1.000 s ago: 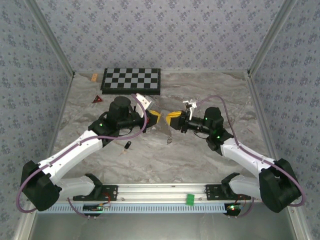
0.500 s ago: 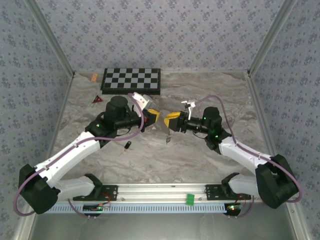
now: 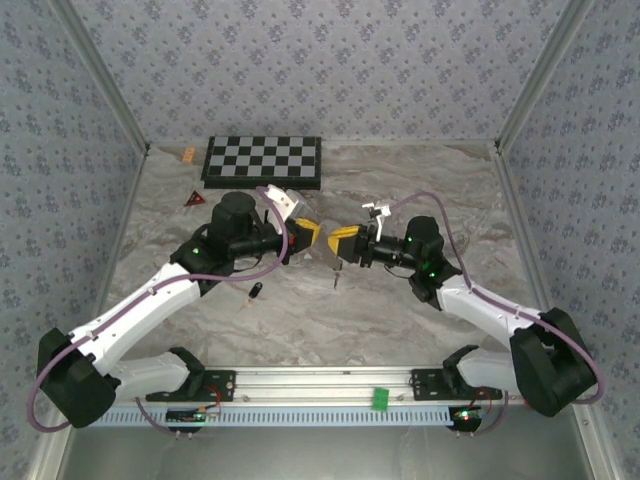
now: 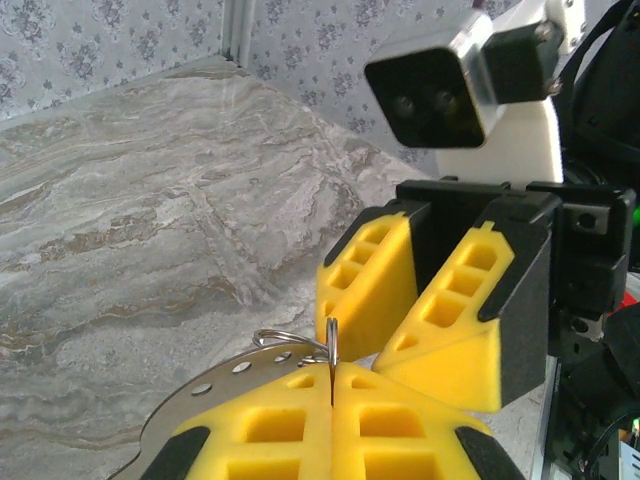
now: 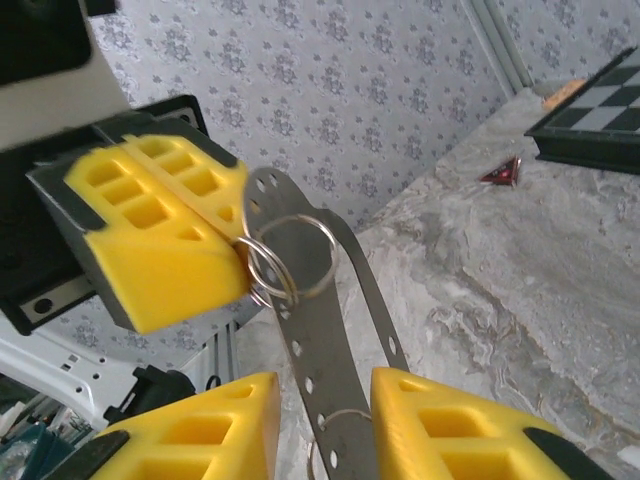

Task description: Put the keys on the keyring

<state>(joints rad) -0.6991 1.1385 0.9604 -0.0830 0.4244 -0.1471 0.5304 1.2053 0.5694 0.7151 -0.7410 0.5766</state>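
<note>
The left tool point(image 4: 331, 385) is clamped on the keyring point(image 5: 292, 257) mid-frame. The right tool point(image 5: 325, 400), part open, straddles a perforated strip point(image 5: 310, 370) hanging from the ring. A small black object point(image 3: 257, 291) lies lower left on the worktop point(image 3: 400, 310), nearer the left arm.

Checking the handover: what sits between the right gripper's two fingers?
In the right wrist view, a perforated metal strip runs between those fingers, joined to the keyring the left gripper pinches.
</note>
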